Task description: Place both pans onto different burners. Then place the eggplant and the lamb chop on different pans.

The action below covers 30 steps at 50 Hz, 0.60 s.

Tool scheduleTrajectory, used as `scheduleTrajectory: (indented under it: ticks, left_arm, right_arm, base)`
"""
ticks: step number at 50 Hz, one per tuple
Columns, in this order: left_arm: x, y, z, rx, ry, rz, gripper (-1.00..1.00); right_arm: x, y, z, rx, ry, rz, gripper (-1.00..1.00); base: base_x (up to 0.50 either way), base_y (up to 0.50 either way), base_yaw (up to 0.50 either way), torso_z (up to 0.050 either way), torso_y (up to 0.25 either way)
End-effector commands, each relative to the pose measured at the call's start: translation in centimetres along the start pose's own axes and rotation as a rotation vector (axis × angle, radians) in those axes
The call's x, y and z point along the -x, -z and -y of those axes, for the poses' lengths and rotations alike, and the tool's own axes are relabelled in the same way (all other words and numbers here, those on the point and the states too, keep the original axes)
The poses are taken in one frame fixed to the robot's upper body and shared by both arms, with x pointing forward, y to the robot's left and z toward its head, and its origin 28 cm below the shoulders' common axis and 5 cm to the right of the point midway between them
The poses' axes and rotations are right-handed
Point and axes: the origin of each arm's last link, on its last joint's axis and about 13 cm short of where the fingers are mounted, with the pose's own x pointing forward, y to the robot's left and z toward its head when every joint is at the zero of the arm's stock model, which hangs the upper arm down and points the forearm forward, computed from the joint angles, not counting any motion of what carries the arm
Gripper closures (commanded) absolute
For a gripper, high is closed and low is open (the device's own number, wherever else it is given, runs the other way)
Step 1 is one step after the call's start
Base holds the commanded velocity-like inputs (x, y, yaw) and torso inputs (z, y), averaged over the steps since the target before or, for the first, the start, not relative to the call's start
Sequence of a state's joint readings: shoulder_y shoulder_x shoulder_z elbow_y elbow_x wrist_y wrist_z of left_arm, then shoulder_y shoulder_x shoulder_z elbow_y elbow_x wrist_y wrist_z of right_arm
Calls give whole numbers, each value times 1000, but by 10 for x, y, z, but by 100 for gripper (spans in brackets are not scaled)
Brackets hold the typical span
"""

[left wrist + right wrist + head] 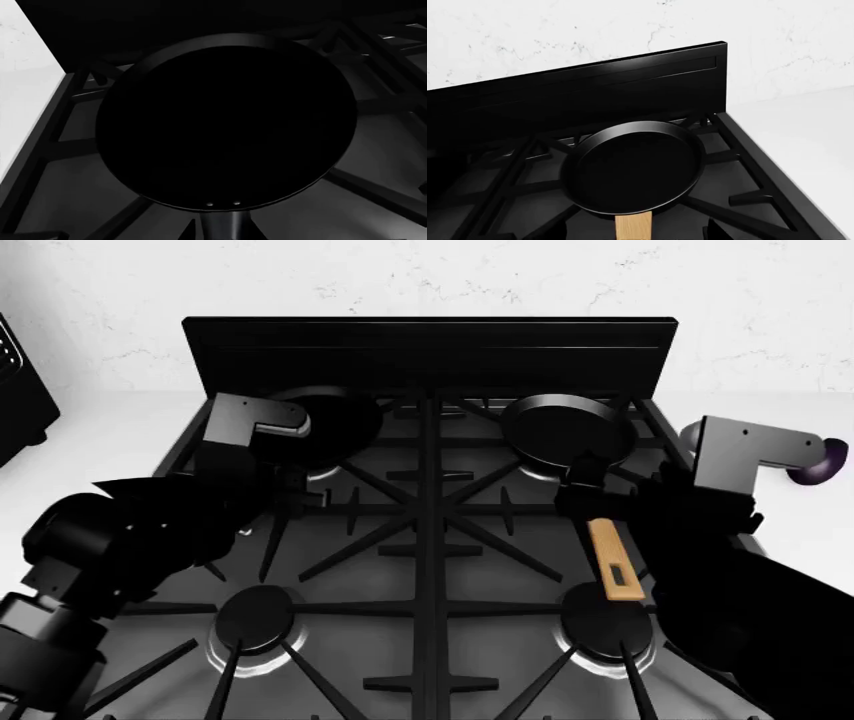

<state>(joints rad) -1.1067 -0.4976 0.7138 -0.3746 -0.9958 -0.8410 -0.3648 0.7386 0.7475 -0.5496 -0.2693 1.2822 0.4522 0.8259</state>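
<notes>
Front burners point(256, 620) and centre grates point(424, 530) open for approach. Rear blocked: flat pan point(324, 423) back-left, wooden-handled pan point(567, 432) back-right (handle juts forward), backguard point(427, 345) walls off behind.

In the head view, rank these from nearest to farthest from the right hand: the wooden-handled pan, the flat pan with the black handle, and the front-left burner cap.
The right hand itself is in plain view at the end of its arm.
1. Wooden-handled pan, rear right, its handle running back to the hand.
2. Flat pan, rear left, across the stove by the left arm.
3. Front-left burner cap, near left corner; farther than the flat pan, so I would rank these two firmly.
</notes>
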Motion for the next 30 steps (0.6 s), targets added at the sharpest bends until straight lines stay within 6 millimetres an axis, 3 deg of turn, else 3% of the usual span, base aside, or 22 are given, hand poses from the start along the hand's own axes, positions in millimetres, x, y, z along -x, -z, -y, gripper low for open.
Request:
scheduleTrajectory:
  ticks: [1, 11, 12, 30]
  left_arm:
    - [-4, -12, -7, -2, -70, 70, 100]
    - [-4, -10, -5, 5, -40, 60, 100]
    - [-3, -10, -5, 3, -36, 59, -100]
    - [11, -17, -7, 31, -13, 98, -100]
  right_arm:
    - [-1, 4, 1, -1, 2, -8, -100]
    - [-1, 5, 1, 4, 3, -11, -100]
    - [-1, 5, 1, 4, 3, -11, -100]
    - [-1, 3, 1, 0, 1, -6, -100]
  base:
    - [0, 0, 0, 0, 0]
    - [1, 0, 0, 1, 1]
    - [0, 0, 0, 0, 0]
    - [0, 0, 0, 0, 0]
